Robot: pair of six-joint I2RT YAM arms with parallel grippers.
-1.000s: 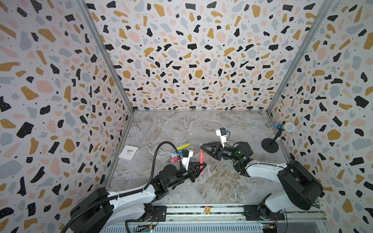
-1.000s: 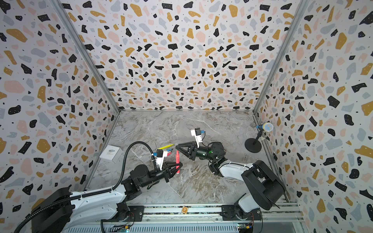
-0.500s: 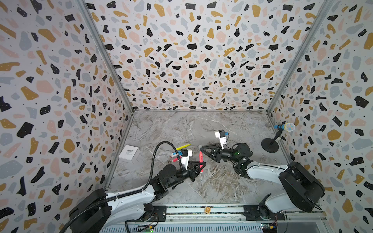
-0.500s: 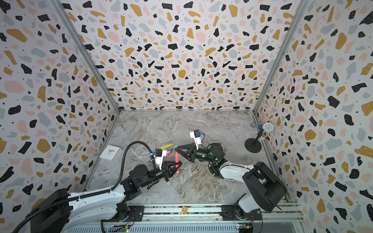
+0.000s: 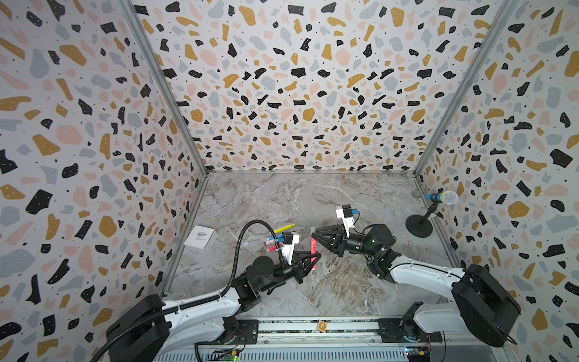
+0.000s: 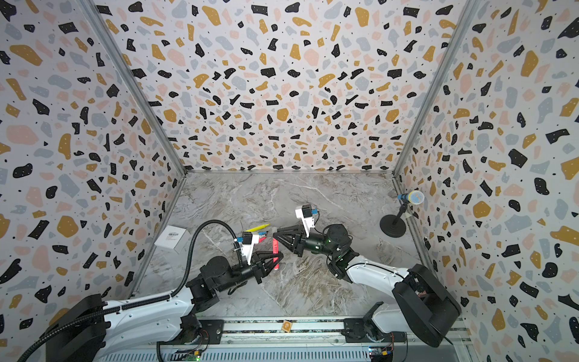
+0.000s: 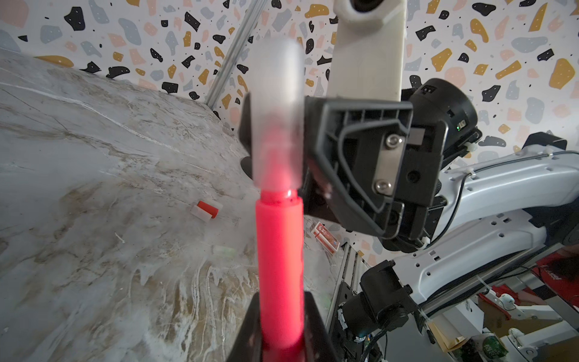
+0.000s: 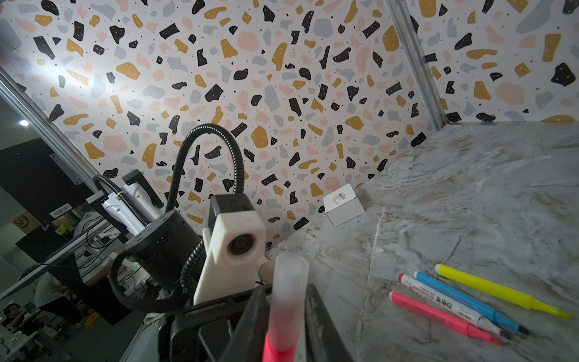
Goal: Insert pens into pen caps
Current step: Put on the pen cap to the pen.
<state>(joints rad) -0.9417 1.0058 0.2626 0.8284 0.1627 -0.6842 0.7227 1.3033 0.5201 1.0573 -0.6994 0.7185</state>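
My left gripper (image 5: 313,257) clamps the held pink pen (image 7: 279,266) off the table (image 5: 282,194); its tip sits inside a translucent cap (image 7: 277,109) flanked by my right gripper (image 5: 315,235), whose grip I cannot tell. So 1 pen looks capped; 4 lie bare on the table: yellow pen (image 8: 501,290), blue pen (image 8: 470,301), white pen (image 8: 451,304), loose pink pen (image 8: 438,314).

Both top views: bright, even, diffuse light from overhead, sharp across the frame. Shadows on the marble table (image 5: 282,200) are soft and faint, with a mild sheen. Wide-angle lens makes the corner posts (image 5: 166,94) splay outward.

Left wrist: pink pen (image 7: 279,266) and clear cap (image 7: 277,109) sit too close to the lens, so both are out of focus and the cap is smeared. Background is crisp.

Right wrist: clear cap is blurred again. There's a hot glare patch on the wall (image 8: 94,84), a dim room beyond it, and fisheye stretch at the edges.
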